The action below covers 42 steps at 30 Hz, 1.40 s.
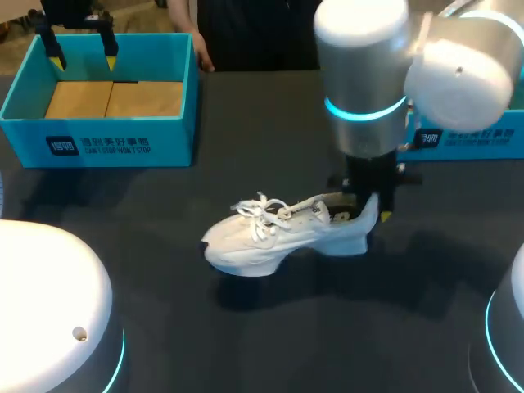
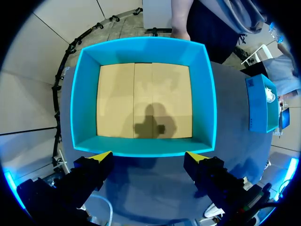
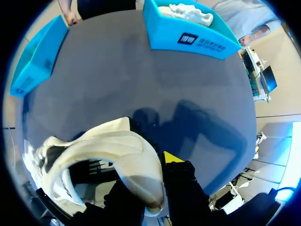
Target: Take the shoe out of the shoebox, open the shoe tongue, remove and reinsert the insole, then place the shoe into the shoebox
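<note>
A white laced shoe (image 1: pixel 270 241) is held up in the air above the middle of the dark table, toe toward my left. My right gripper (image 1: pixel 367 210) comes down from above at its heel. In the right wrist view that gripper (image 3: pixel 148 181) is shut on the shoe's heel collar (image 3: pixel 136 160), one finger inside the shoe and one outside. The open blue shoebox (image 1: pixel 98 143) stands at the far left, holding only its brown cardboard floor. My left gripper (image 1: pixel 82 57) hangs above the box's near side, wide open (image 2: pixel 148 157), gripping nothing.
A second blue box (image 1: pixel 471 137) stands at the far right, behind my right arm, with another white shoe (image 3: pixel 188 12) in it. A person's hand (image 1: pixel 201 59) rests at the table's far edge beside the shoebox. Dark tabletop lies between the shoe and the shoebox.
</note>
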Tool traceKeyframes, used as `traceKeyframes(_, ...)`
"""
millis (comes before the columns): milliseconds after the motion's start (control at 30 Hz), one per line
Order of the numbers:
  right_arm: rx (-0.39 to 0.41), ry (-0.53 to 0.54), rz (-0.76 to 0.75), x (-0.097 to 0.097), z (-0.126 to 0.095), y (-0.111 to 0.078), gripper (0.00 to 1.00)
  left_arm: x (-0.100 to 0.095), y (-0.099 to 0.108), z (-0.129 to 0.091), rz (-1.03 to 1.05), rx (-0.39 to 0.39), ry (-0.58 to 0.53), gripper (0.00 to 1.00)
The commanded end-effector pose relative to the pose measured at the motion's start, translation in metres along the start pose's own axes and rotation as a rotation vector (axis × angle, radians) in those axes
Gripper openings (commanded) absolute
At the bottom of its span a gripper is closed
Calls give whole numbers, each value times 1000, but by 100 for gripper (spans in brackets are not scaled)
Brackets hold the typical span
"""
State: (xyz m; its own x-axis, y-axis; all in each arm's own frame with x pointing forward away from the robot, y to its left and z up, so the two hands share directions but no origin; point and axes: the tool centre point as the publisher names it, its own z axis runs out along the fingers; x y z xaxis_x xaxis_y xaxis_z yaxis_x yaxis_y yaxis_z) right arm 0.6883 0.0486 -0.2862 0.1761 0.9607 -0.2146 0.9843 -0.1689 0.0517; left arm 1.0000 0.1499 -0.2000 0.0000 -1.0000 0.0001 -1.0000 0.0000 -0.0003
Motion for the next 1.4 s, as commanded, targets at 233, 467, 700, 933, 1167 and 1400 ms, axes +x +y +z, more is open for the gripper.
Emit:
traceKeyframes(233, -10, -34, -36, 60, 34, -29, 0, 0, 0, 0, 0, 0, 0, 100)
traceKeyframes(467, -5, -41, -47, 71, 46, -33, 0, 0, 0, 0, 0, 0, 0, 100)
traceKeyframes(700, -5, -63, -27, 78, 55, -35, 0, 0, 0, 0, 0, 0, 0, 100)
traceKeyframes(933, 15, -49, -21, 76, 74, -35, 0, 0, 0, 0, 0, 0, 0, 100)
traceKeyframes(1167, 37, -35, -22, 80, 88, -41, 0, 0, 0, 0, 0, 0, 0, 100)
traceKeyframes(1400, 44, 6, -23, 79, 94, -45, 0, 0, 0, 0, 0, 0, 0, 100)
